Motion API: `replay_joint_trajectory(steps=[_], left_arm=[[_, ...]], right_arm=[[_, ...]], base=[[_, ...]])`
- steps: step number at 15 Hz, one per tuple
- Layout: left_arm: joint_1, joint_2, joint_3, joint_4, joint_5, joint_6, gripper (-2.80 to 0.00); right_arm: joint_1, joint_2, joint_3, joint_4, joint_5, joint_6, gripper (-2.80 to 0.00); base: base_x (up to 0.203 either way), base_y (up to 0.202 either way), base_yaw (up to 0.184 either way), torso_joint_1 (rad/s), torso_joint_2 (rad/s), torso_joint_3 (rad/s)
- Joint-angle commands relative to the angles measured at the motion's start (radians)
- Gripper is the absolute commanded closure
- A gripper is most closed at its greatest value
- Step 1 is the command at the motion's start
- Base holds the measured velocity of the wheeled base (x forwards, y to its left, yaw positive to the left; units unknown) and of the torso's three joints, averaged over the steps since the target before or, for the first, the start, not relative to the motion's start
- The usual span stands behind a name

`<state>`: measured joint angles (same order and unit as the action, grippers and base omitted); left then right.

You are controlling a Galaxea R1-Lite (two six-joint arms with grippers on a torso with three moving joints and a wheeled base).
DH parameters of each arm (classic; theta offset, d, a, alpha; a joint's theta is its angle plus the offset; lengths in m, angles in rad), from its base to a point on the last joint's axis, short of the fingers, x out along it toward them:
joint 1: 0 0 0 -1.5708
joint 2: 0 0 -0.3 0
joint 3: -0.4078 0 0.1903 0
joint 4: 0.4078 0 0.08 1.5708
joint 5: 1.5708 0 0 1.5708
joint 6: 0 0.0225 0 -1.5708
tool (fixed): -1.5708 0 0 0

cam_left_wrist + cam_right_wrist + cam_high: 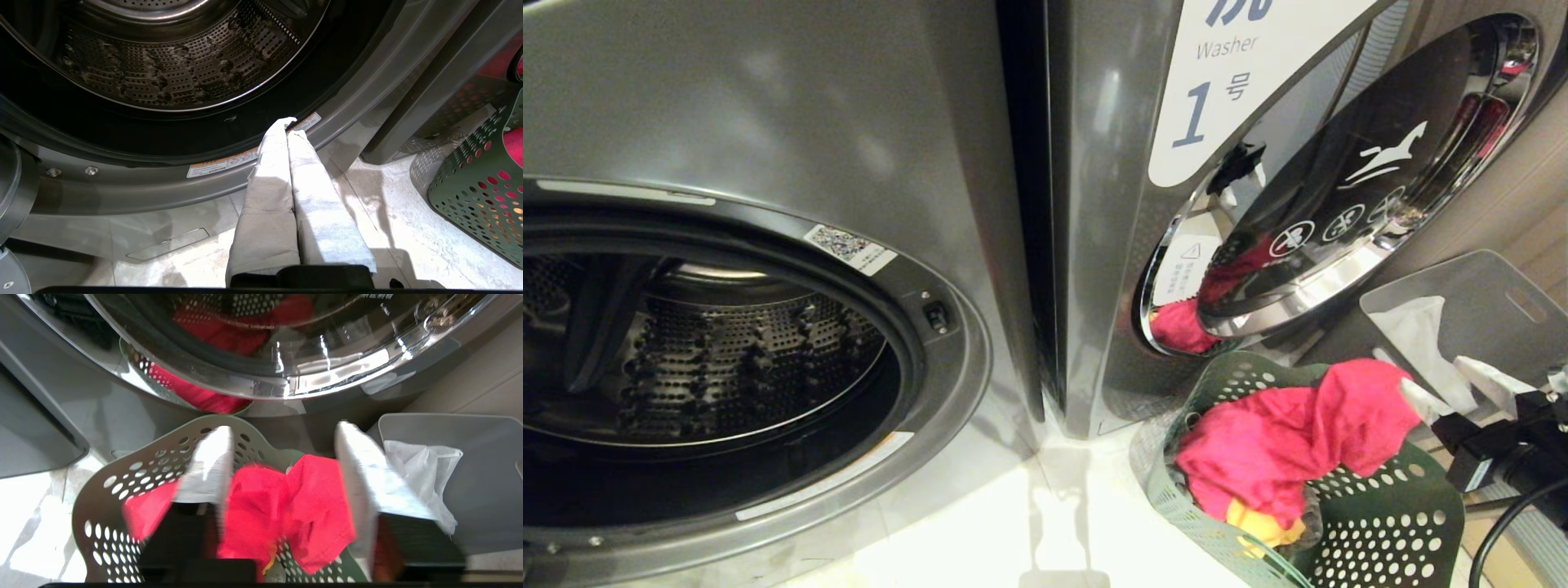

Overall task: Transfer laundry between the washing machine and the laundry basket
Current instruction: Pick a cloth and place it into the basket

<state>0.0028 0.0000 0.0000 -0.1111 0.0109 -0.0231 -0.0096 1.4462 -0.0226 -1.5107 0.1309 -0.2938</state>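
The open washing machine (768, 343) on the left looks empty. The left gripper (291, 127), fingers pressed together, waits by its bottom rim. The red-pink cloth (1290, 441) lies over the green laundry basket (1380, 523), and the right gripper (282, 457) above has its fingers apart. It looks like the drop step; next, lift away.

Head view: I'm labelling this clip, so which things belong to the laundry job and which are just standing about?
Belongs to the job:
- red-pink garment
- mustard-orange garment
- green laundry basket
- open washing machine, drum bare
- right gripper, open above the basket

Just standing about:
- washer labelled 1
- grey bin
- white plastic bag
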Motion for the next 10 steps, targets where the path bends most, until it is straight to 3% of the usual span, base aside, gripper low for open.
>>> replay_joint_trajectory(steps=[1,4,7,10], left_arm=[[0.0,0.002,0.04,-0.001,0.001,-0.001,0.0],[0.0,0.002,0.04,-0.001,0.001,-0.001,0.0],[0.0,0.002,0.04,-0.001,0.0,-0.001,0.0],[0.0,0.002,0.04,-0.001,0.001,-0.001,0.0]], right_arm=[[0.003,-0.004,0.01,-0.008,0.003,-0.001,-2.8],[0.003,-0.026,0.013,-0.006,0.004,0.0,-2.8],[0.006,-0.073,0.022,-0.005,0.075,-0.006,-2.8],[0.007,-0.126,0.023,0.019,0.081,-0.007,-2.8]], base=[[0.0,0.0,0.0,0.0,0.0,0.0],[0.0,0.0,0.0,0.0,0.0,0.0],[0.0,0.0,0.0,0.0,0.0,0.0],[0.0,0.0,0.0,0.0,0.0,0.0]])
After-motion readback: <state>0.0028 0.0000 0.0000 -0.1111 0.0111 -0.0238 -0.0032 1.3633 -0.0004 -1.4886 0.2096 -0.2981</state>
